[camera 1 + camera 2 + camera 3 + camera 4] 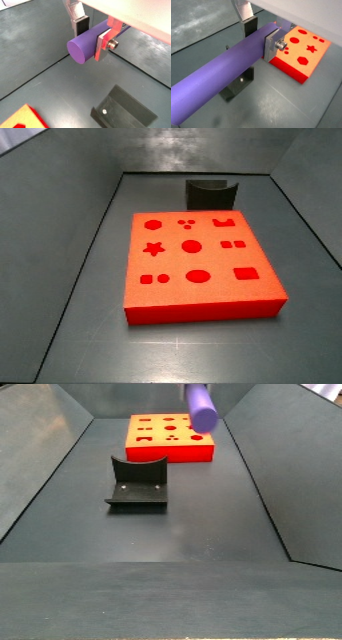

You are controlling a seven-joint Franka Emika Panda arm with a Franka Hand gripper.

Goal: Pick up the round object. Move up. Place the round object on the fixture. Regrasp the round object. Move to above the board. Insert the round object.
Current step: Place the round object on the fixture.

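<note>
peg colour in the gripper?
Purple: the round object, clamped in the gripper, shows best in this wrist view.

The gripper (92,35) shows up close in both wrist views, high above the grey floor. It has two fingers. Each one is a flat silver metal plate. One finger (79,11) looks shiny and grey, with a black pad (81,26) stuck on its inner side. The pad is a small dark rectangle. The other finger (272,41) is a pale silver plate with straight edges, and in a wrist view it looks a bit pink. A round silver screw (281,46) with a hole in its middle sticks out of its side. Above the fingers sits a smooth white part (140,12) of the gripper.
</note>
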